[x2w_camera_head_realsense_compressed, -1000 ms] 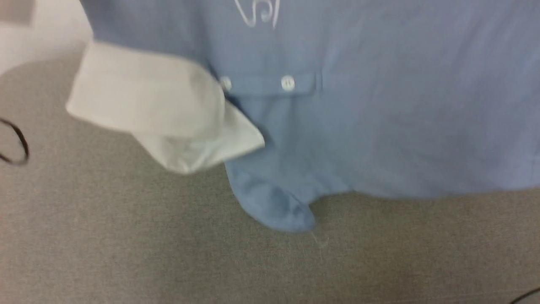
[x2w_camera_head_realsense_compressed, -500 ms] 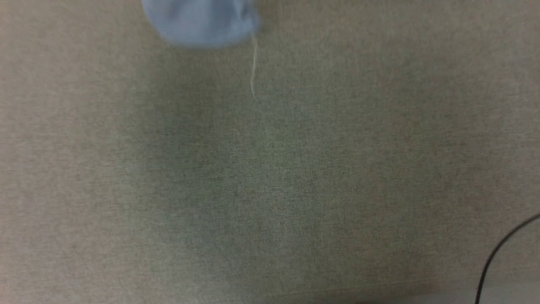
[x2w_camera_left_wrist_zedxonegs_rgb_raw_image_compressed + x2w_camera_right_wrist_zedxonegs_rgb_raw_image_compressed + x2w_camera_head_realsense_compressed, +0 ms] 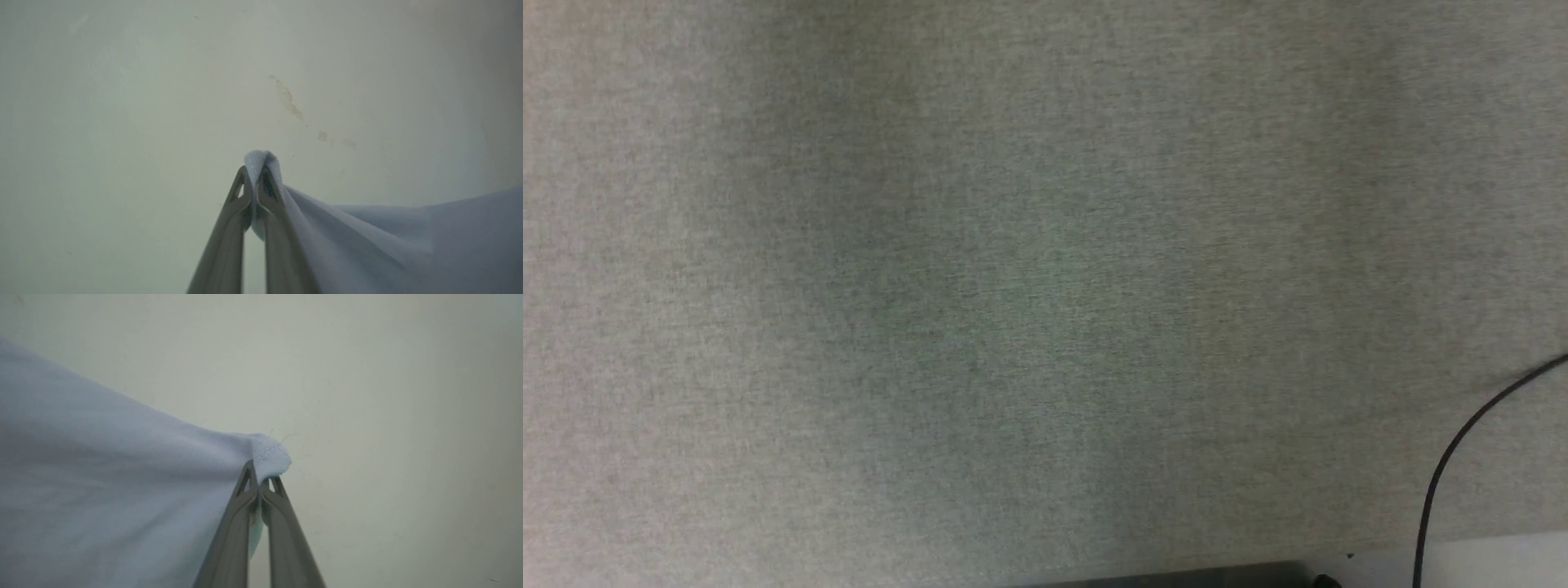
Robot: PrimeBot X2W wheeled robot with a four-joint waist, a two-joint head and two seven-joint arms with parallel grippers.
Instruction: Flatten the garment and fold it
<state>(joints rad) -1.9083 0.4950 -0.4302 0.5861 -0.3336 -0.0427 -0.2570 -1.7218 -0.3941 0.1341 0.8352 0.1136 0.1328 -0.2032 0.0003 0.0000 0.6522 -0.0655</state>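
We are looking at two grippers, both pinching a single garment. In the left wrist view, the left gripper [image 3: 254, 176] is pressing its two dark fingers [image 3: 226, 249] together on a small fold of the garment [image 3: 367, 241], a light blue knit. The fold is poking out just past the fingertips and wrapping over the right-hand finger, while the rest of the fabric is trailing away to the right of that view. In the right wrist view, the right gripper [image 3: 261, 475] is likewise clamping its two fingers on a stitched corner of the same cloth, which is bunching just beyond the tips and spreading broadly to the left. The fabric is thus lying on the inner side of each tool. Behind both grips we are seeing a pale, plain background [image 3: 122, 102], and in the left wrist view it is carrying a few flaked marks [image 3: 288, 100]; we cannot tell whether it is wall or ceiling. In the head view, a grey-green woven surface [image 3: 1013, 286] is running from near to far, a dark edge [image 3: 1176, 576] is bordering it on the near side, and a pale strip [image 3: 1494, 559] is showing at the near right corner. One black cable [image 3: 1441, 474] is curving across that corner. We are counting one garment, two grippers, four fingers and one cable.
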